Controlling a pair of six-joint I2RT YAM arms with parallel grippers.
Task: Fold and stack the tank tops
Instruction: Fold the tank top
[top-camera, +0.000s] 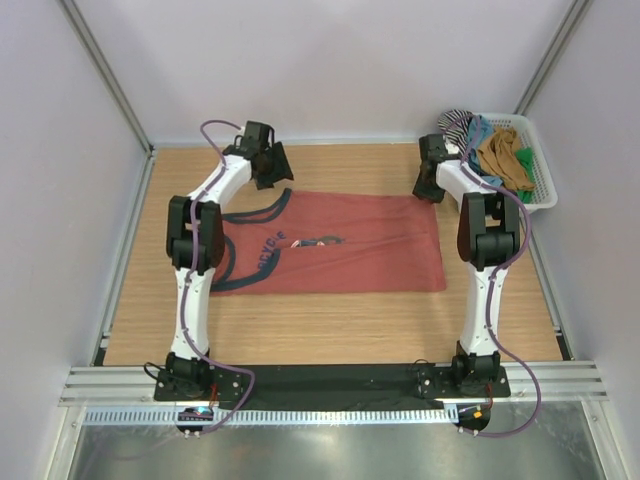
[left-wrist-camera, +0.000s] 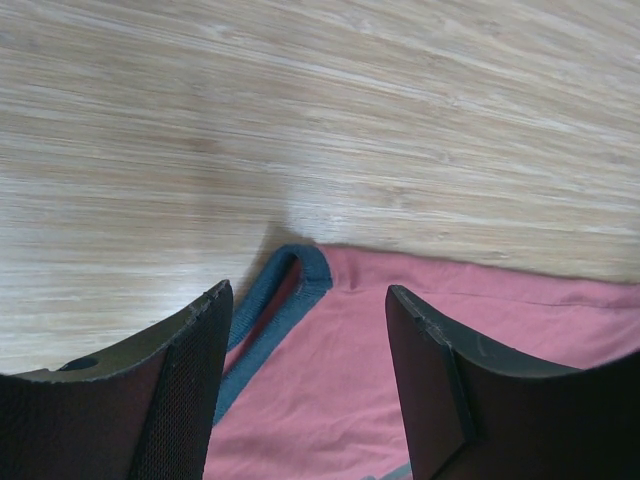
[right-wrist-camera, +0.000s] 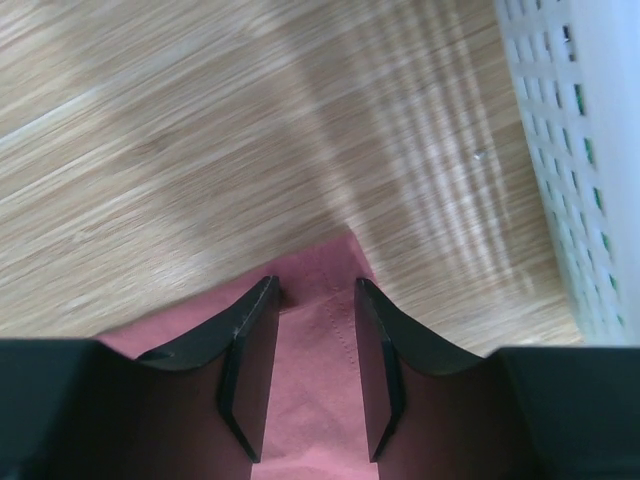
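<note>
Left claw (left-wrist-camera: 308, 295) hangs near the far edge of the wooden surface (top-camera: 330, 320), toward its left side, with its two dark fingers (left-wrist-camera: 190, 380) spread wide and nothing pinched between them. Seen from its wrist, the gap between them frames a strap loop (left-wrist-camera: 305, 265) edged in navy trim, which lies flat on the wood. That strap belongs to the rust-red tank top (top-camera: 370, 245), which is laid out flat across the middle of the surface, its neck and straps toward the left edge and its straight hem toward the right edge. A blue and orange chest print (top-camera: 270, 243) faces up on the left half of the cloth, partly hidden by a fold of the cloth. The right claw (right-wrist-camera: 316, 283) is low over the far right corner of the hem, its fingers (right-wrist-camera: 250, 350) partly spread and standing either side of that corner; red cloth shows flat in the gap between them, and whether the tips touch the cloth cannot be told. In the far right corner of the surface sits a white lattice basket (top-camera: 545, 170), just beside the right claw, heaped with more tank tops: an ochre-brown one (top-camera: 505, 152) on top, a striped one (top-camera: 457, 122) hanging over its left rim, a blue one (top-camera: 478, 132) between them and a bit of green one (top-camera: 524, 190) at the near side.
</note>
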